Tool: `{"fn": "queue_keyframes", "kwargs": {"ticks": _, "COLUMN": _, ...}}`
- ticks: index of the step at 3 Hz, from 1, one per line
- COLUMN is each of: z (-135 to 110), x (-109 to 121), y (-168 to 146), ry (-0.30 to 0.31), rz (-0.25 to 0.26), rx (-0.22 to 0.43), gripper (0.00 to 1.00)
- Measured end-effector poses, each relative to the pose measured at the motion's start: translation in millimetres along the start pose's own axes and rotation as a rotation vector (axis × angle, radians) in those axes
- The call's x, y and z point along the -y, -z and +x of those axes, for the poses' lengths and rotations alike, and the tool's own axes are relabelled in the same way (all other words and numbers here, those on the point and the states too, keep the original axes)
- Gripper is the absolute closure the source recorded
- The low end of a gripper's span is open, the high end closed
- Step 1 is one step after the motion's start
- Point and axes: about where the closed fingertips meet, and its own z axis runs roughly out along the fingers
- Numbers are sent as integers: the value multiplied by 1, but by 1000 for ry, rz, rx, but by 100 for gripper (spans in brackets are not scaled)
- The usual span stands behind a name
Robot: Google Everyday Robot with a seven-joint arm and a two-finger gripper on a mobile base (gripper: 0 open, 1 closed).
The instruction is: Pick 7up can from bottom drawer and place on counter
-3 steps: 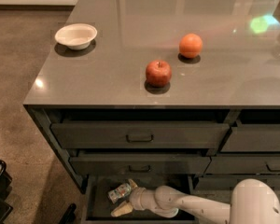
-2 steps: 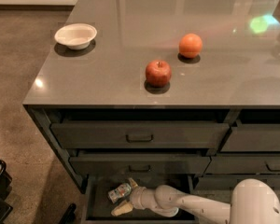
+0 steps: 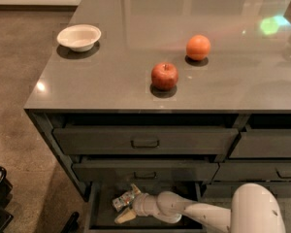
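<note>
Since the arm comes in low from the right, the tool sits inside the bottom drawer, pointing left with its fingers spread wide; one tip rides high, the other low and nearer the front. The 7up can lies on its side on the drawer floor just left of the wrist, roughly between those two tips and closer to the upper one; its long axis looks to run from lower left up to the right, so I'd say the fingers are lined up across its sides rather than its ends, though I can't tell if either one touches it yet. My read is the grasp isn't closed, so the lift hasn't started; squeezing a tilted can could roll it out toward the front. Up top the surface carries an apple, an orange and a white bowl, well apart; plenty of bare spots to set the can down.
</note>
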Motion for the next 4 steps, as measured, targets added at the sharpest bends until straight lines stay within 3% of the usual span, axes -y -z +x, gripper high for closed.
{"fn": "queue_keyframes", "kwargs": {"ticks": 1, "z": 23, "x": 12, "y": -45, "ry": 80, "rz": -32, "rx": -30, "gripper": 0}}
{"fn": "queue_keyframes", "kwargs": {"ticks": 3, "z": 21, "x": 9, "y": -46, "ry": 77, "rz": -47, "rx": -7, "gripper": 0}}
{"fn": "queue_keyframes", "kwargs": {"ticks": 4, "z": 11, "x": -2, "y": -48, "ry": 64, "rz": -80, "rx": 57, "gripper": 0}}
